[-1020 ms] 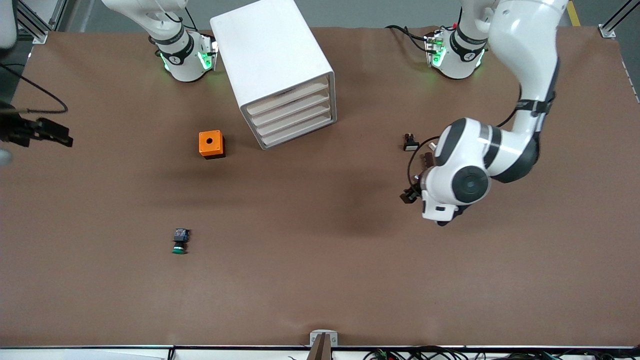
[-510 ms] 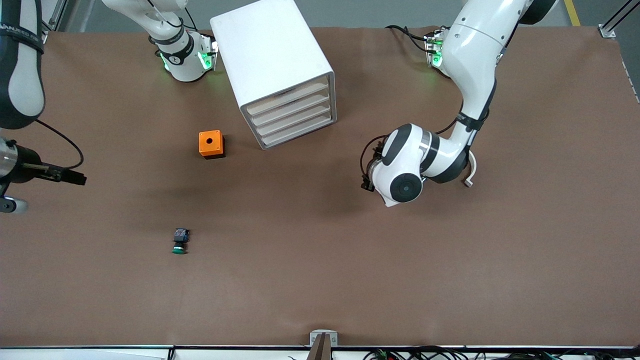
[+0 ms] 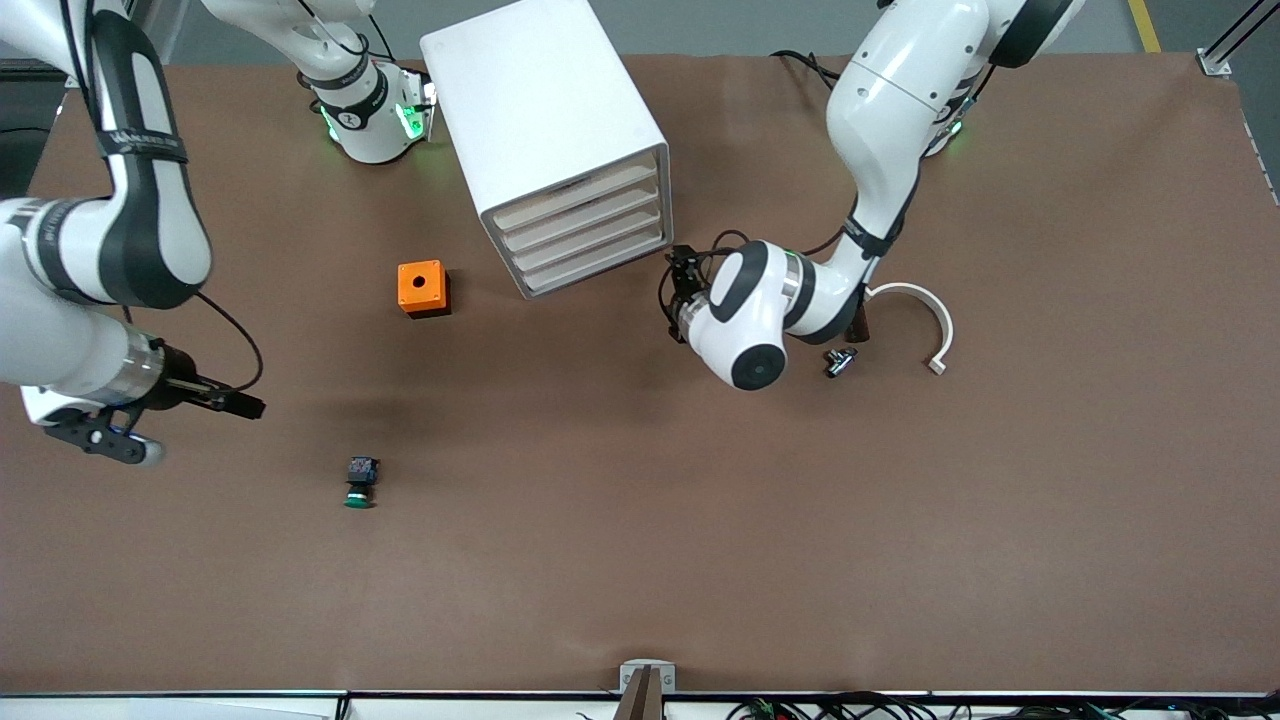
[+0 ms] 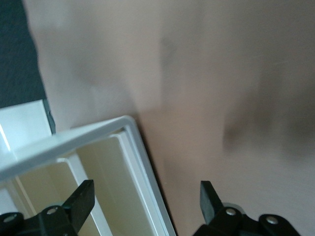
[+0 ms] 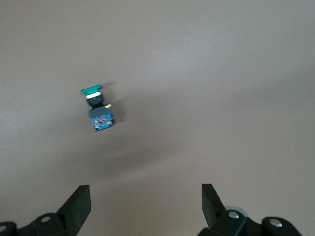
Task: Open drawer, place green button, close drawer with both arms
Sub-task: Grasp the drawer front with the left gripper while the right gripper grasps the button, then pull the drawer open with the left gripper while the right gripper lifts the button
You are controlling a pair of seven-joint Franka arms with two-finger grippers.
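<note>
— Drawers all shut? Why is the left gripper beside the cabinet?
— Likely lining up with a drawer front to pull; its jaws gape, holding nothing.
— And the button?
— Lying on the counter, nearer the camera than the orange box. The right gripper, released and empty, hangs near it, probably to fetch it.

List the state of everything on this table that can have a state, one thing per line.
White four-drawer cabinet: upright, all four drawers shut.
Green-capped push button: lying on its side on the table, untouched.
Orange box with a hole: upright, hole facing up.
Left gripper: jaws open, empty, at the cabinet's drawer fronts.
Right gripper: jaws open, empty, over the table near the button.
</note>
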